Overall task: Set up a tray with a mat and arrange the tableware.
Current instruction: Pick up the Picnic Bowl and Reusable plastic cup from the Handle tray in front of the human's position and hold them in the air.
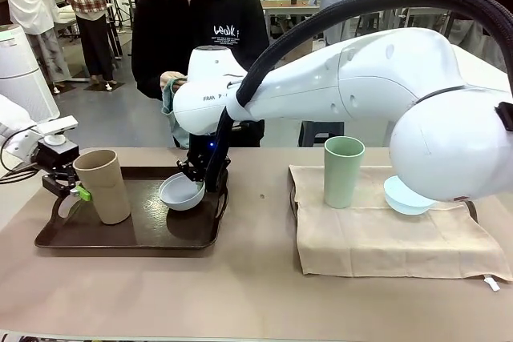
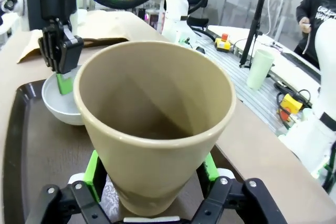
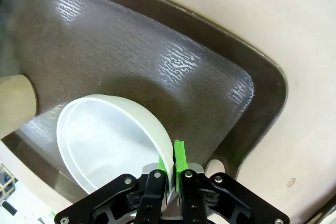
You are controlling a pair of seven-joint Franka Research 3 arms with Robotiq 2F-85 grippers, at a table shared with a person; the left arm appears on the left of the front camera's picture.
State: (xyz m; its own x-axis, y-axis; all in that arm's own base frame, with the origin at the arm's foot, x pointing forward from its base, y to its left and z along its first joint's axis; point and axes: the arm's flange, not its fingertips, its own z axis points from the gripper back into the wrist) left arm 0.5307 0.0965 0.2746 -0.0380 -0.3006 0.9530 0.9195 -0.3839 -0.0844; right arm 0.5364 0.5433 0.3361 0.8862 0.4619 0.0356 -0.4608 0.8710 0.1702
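A dark tray lies at the table's left. Over it the tan cup is held tilted, and my left gripper is shut on its lower part. In the left wrist view the green pads press both sides of the tan cup. My right arm reaches across, and its gripper is shut on the rim of the white bowl, which is tilted over the tray. The right wrist view shows the right gripper pinching the bowl. At the right, a beige mat carries the pale green cup and the light blue bowl.
A person in black stands across the table, hands at a cloth. The right arm's big white body spans the middle and hides part of the blue bowl. A dark edge shows under the mat's right side.
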